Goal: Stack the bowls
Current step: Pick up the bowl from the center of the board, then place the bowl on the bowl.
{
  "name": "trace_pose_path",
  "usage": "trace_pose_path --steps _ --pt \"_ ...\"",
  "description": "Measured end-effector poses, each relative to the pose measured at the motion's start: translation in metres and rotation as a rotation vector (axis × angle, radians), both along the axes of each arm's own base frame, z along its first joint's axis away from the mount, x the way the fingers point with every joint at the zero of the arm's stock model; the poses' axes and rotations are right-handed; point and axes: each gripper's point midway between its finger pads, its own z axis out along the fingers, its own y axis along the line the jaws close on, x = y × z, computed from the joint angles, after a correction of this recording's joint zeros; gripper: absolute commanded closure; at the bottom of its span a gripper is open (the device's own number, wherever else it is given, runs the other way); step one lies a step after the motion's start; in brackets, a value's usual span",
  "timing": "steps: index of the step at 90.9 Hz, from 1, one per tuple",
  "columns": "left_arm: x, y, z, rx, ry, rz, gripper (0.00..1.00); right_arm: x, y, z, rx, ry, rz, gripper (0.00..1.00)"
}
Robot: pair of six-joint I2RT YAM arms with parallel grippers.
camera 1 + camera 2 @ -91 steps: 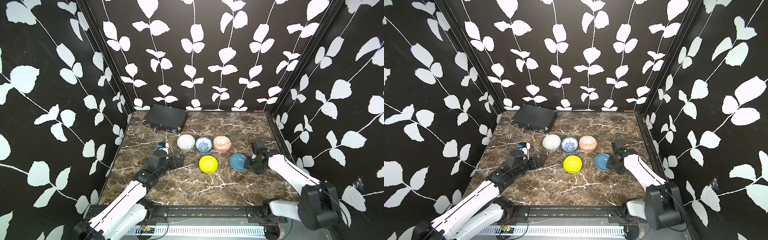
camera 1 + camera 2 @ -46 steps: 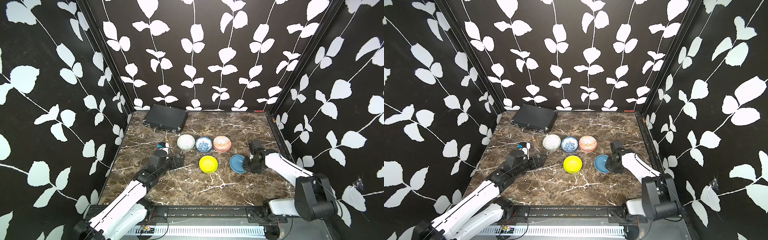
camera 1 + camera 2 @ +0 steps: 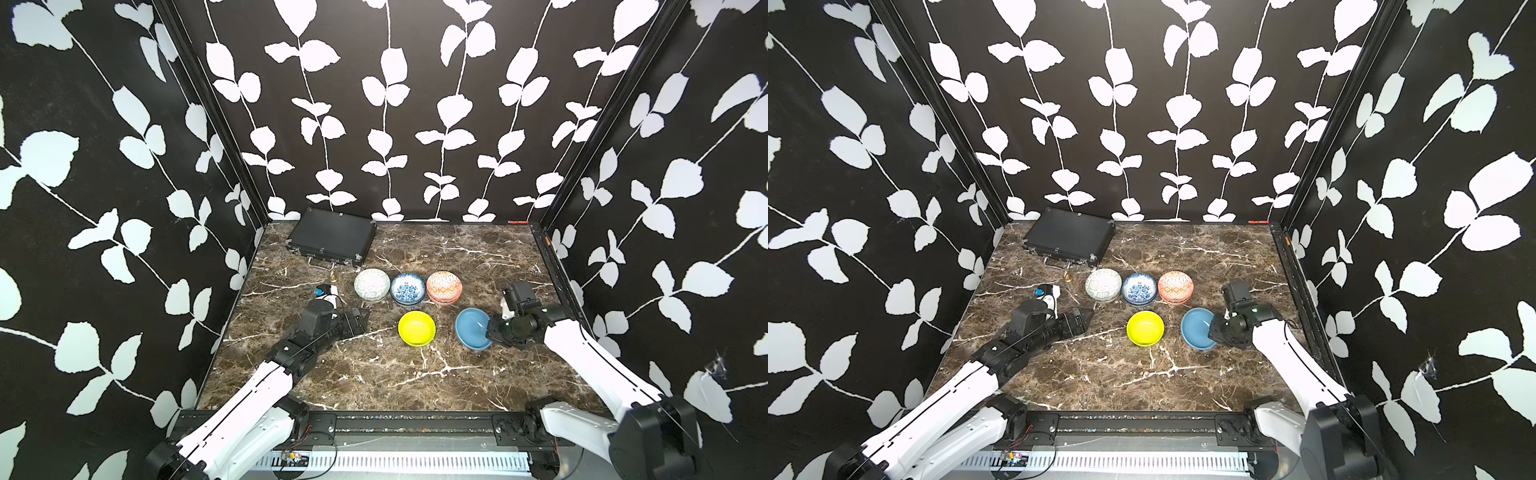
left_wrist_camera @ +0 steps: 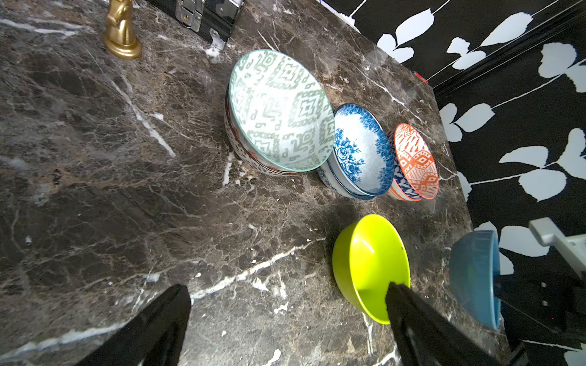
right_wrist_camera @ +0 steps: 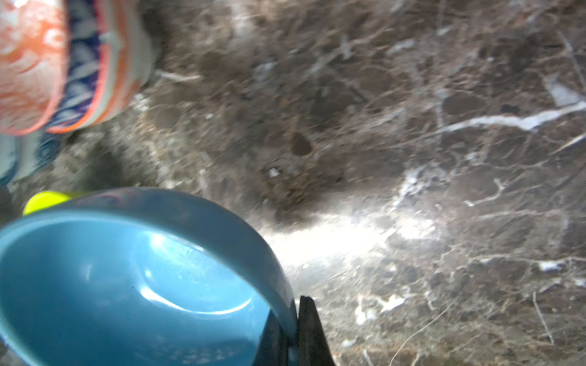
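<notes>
Your right gripper (image 3: 493, 331) pinches the rim of the blue bowl (image 3: 470, 328) — the yellow bowl (image 3: 417, 329) sits just beside it, leftward.

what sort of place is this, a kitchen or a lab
Probably a robot test booth, not a kitchen: left arm and right arm mounted on a front rail, a marble tabletop, and leaf-print panels closing three sides.

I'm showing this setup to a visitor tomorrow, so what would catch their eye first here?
The white leaf vines on the black walls. Then the bright yellow bowl and the blue bowl on the marble table, the right gripper pinching the blue bowl's rim; patterned bowls sit in a row behind.
</notes>
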Motion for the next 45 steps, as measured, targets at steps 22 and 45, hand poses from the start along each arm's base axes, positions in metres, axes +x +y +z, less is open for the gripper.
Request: trace_pose_path --steps 22,45 --pt "0.000 0.000 0.002 -0.003 -0.006 0.000 0.01 0.014 0.056 0.023 0.003 0.002 0.133 1.00" --pt "0.000 0.000 0.004 -0.006 -0.012 0.000 0.01 0.037 0.108 0.012 -0.031 0.035 0.211 1.00"
